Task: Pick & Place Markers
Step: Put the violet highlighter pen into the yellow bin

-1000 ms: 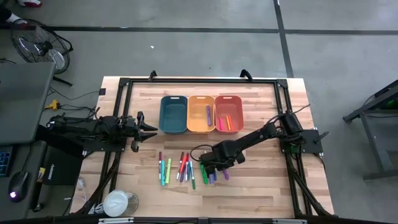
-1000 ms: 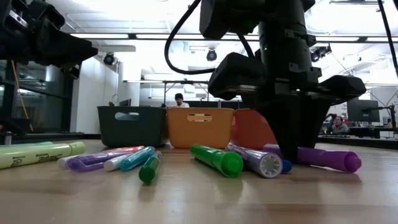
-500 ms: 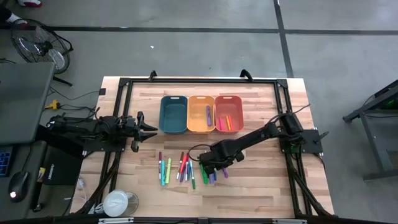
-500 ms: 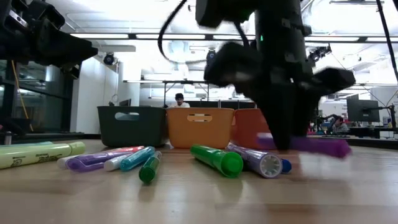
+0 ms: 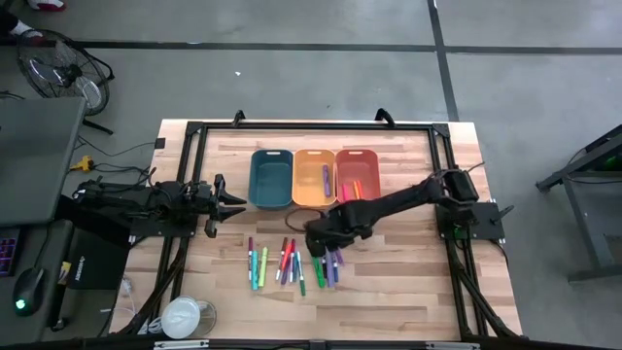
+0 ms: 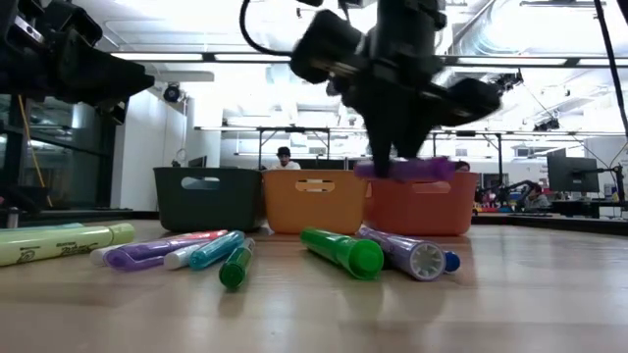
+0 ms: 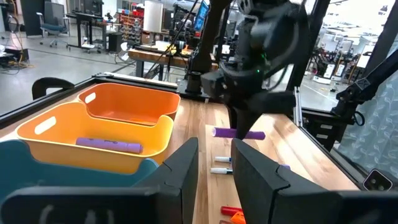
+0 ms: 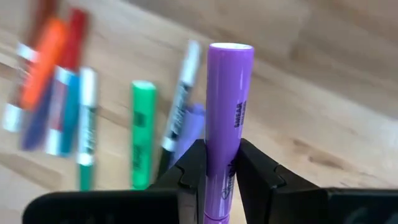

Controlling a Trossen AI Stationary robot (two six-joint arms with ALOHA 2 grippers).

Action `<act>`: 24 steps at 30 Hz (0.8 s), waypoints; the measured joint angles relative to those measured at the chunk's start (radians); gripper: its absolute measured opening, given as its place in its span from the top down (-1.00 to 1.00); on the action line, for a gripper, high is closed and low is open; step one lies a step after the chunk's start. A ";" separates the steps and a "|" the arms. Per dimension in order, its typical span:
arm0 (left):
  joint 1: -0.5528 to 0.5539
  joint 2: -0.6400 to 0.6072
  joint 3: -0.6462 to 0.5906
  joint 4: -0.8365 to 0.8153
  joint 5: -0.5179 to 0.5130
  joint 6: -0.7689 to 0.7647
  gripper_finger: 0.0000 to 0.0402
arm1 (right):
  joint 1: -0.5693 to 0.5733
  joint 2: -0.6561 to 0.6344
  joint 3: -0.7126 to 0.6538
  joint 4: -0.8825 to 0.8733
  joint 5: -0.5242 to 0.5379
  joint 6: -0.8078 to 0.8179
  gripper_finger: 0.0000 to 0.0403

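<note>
Several markers [image 5: 287, 262] in mixed colours lie on the wooden table in front of three bins: teal [image 5: 271, 178], yellow-orange [image 5: 313, 165] and orange [image 5: 357, 160]. A purple marker [image 5: 325, 178] lies in the yellow-orange bin, and a few markers [image 5: 355, 191] lie in the orange one. My right gripper [image 5: 328, 241] is above the loose markers, shut on a purple marker [image 6: 410, 169]. My left gripper [image 5: 231, 202] waits at the table's left, level and open, with nothing between its fingers [image 7: 186, 168]. My right gripper pinches the purple marker's barrel [image 8: 219, 163] between its two fingers, about mid-length. The fingers [image 8: 189, 171] come from above, pointing down, and lie across the marker. The marker hangs level [image 7: 239, 132], lifted clear of the table and of the other markers.
A black frame rail [image 5: 311, 126] runs around the table's far and side edges. A white round object [image 5: 185, 316] sits at the near left corner. Bare wood lies to the right of the markers [image 5: 408, 272]. A person shows far behind the bins [image 6: 283, 157].
My right gripper has risen from the table with the purple marker and moved toward the bins at the far side. The marker, which lay on the wood, is now lifted clear and stays level. The other markers have kept their places.
</note>
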 joint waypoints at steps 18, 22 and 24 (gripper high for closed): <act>0.000 0.000 0.000 0.000 0.000 0.000 0.53 | -0.250 -0.003 0.210 -0.017 0.096 -0.240 0.72; 0.000 0.000 0.000 0.000 0.000 0.000 0.53 | -0.307 0.000 0.210 -0.015 0.078 -0.263 0.72; 0.000 0.000 0.000 0.000 0.000 0.000 0.53 | -0.333 0.003 0.210 -0.015 0.074 -0.266 0.72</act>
